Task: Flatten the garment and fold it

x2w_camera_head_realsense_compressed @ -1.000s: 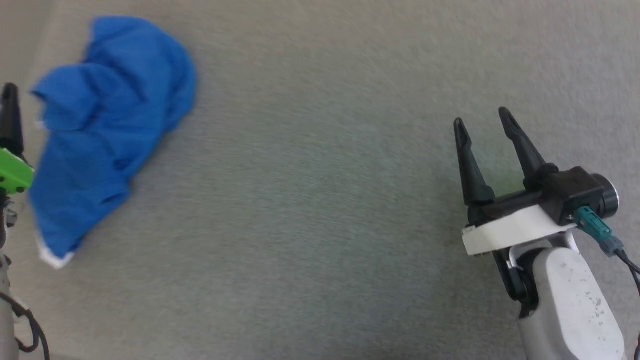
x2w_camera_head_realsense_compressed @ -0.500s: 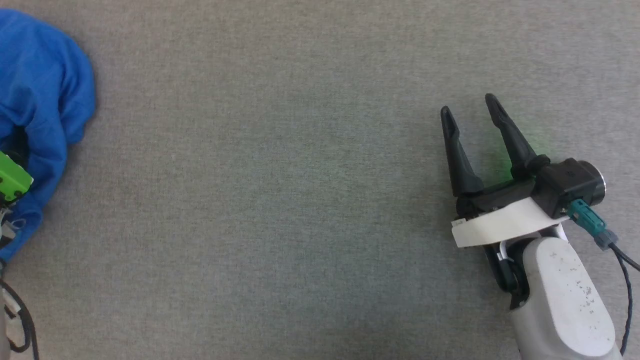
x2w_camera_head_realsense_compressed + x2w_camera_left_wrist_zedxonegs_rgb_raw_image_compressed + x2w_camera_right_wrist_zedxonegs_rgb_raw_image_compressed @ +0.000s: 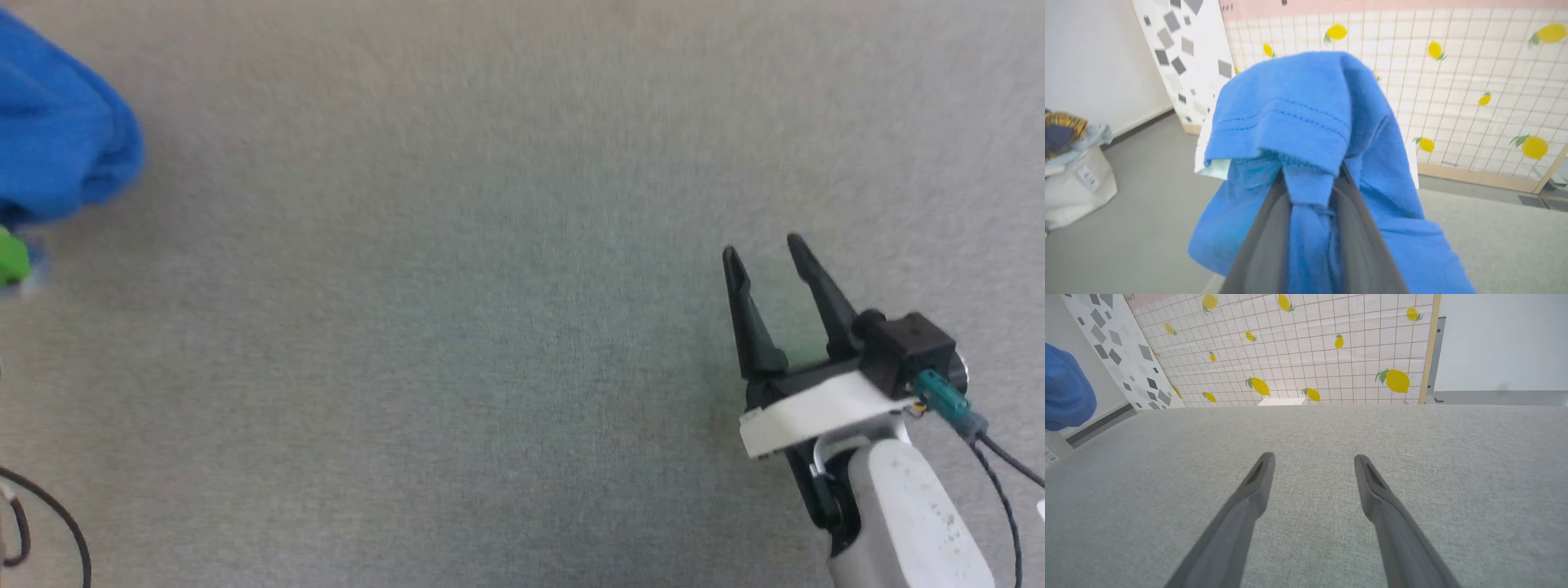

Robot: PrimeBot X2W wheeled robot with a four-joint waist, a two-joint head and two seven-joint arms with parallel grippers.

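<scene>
Item: garment (image 3: 1298, 114), blue, bunched, stitched hem uppermost. It is pinched between the fingers of the left gripper (image 3: 1310, 179) and draped over them, centre frame.
Same garment (image 3: 57, 155): upper left of the head view, blurred, seemingly off the grey surface (image 3: 490, 327).
Item: right gripper (image 3: 763, 249), lower right, fingers spread, holding nothing.
</scene>
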